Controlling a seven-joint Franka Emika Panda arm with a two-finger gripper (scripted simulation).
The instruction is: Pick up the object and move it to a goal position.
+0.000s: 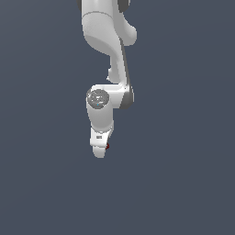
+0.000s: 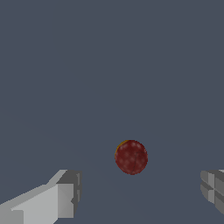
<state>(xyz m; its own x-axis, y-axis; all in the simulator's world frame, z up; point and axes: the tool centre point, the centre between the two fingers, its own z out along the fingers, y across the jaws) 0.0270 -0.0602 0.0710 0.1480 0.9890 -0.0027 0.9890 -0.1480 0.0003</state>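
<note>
The object (image 2: 131, 157) is a small dark red roundish blob with pale speckles, lying on the grey surface. In the wrist view it sits between my two fingertips, apart from both: one finger (image 2: 61, 197) on one side, the other finger (image 2: 213, 189) on the other. My gripper (image 2: 140, 192) is open and empty, standing just over the object. In the exterior view the white arm hangs down and the gripper (image 1: 99, 150) hides nearly all of the object; only a red sliver (image 1: 107, 146) shows at its edge.
A plain dark grey surface (image 1: 183, 174) fills both views. The white arm (image 1: 108, 55) comes down from the top of the exterior view. No goal marker shows.
</note>
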